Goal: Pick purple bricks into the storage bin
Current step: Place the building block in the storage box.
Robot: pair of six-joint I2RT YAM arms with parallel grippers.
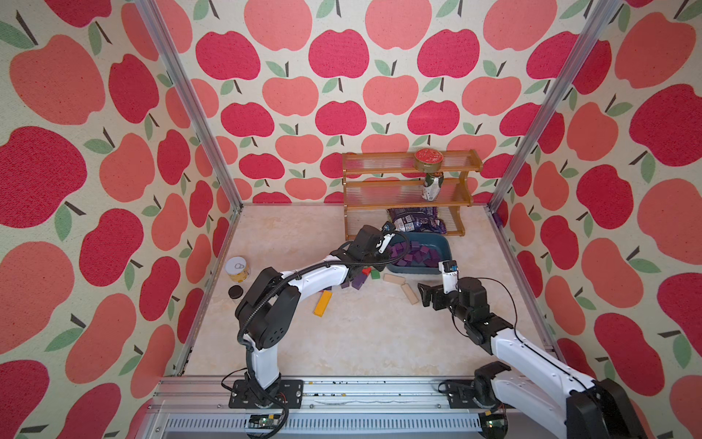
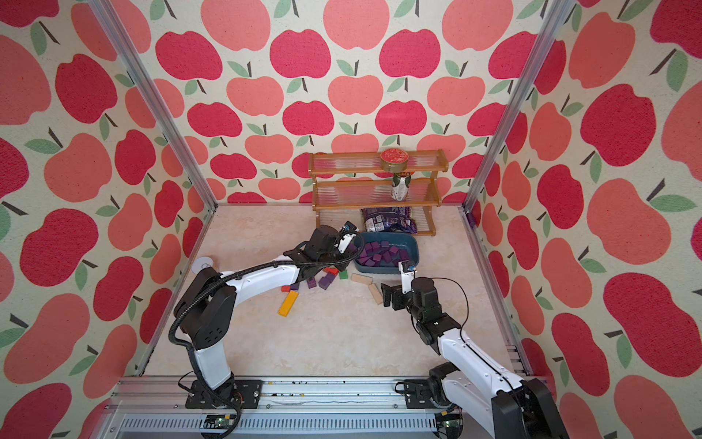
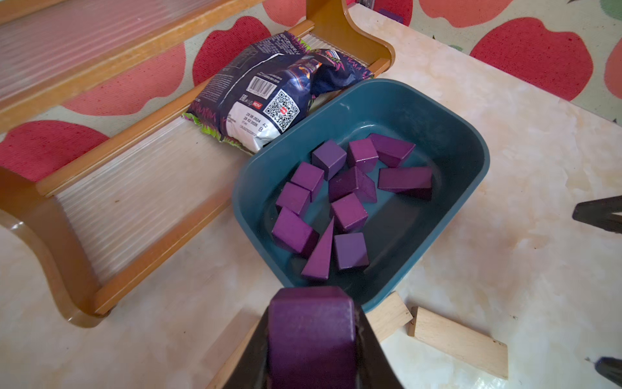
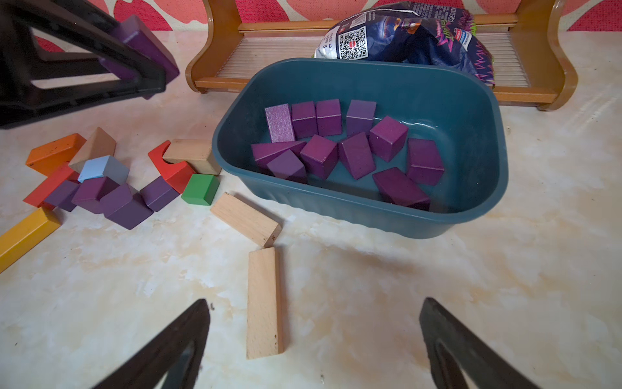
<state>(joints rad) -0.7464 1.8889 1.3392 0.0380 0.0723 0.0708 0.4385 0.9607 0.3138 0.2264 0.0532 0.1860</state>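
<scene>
The teal storage bin (image 4: 370,212) stands in front of the rack and holds several purple bricks (image 4: 356,155); both top views show it (image 1: 442,247) (image 2: 412,247). My left gripper (image 3: 313,316) is shut on a purple brick (image 3: 311,340), held in the air just outside the bin's near-left end (image 3: 471,161). The right wrist view shows that gripper (image 4: 151,67) raised to the left of the bin. More purple bricks (image 4: 114,198) lie on the table among the coloured blocks. My right gripper (image 4: 314,303) hovers open over the table near the bin's front, with nothing between its fingers.
A wooden rack (image 1: 410,190) behind the bin carries a tin (image 1: 428,159), a can (image 1: 432,186) and a snack bag (image 4: 414,33). Two tan blocks (image 4: 264,303) (image 4: 245,219) lie before the bin. Orange (image 4: 54,151), red (image 4: 171,168), green (image 4: 200,188) and yellow (image 4: 23,235) blocks sit left. A can (image 1: 237,269) stands by the left wall.
</scene>
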